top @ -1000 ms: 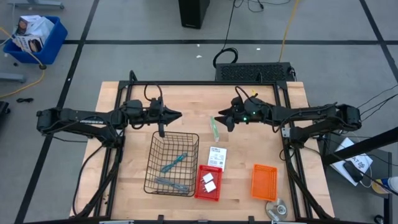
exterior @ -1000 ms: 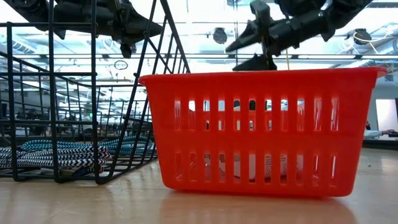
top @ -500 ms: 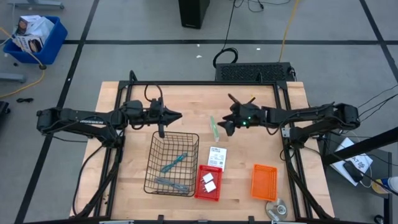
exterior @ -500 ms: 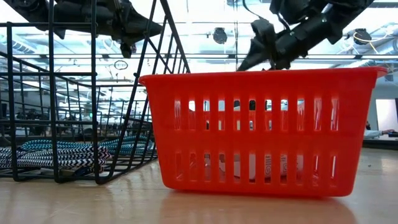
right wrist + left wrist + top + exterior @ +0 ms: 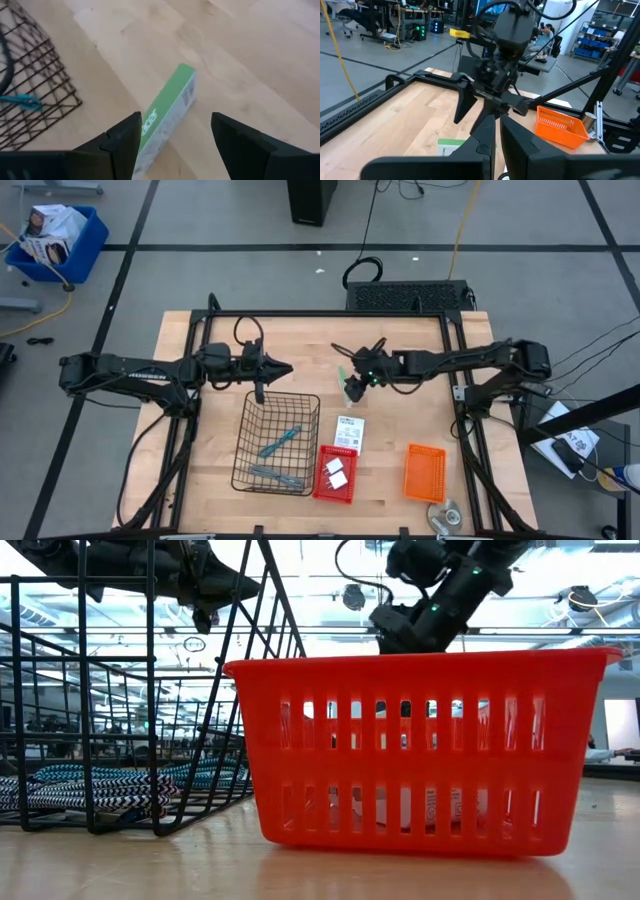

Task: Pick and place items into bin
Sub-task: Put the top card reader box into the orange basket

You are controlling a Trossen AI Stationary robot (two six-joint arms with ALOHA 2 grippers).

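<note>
Green-and-white box stands on its long narrow side on the wood between the spread fingers of the right gripper (image 5: pixel 175 137), just beyond the wire basket (image 5: pixel 277 442) — not yet grasped. Risk: thin edge slips on closing. Farther off, the left gripper (image 5: pixel 285 366) waits clenched, empty.
</note>
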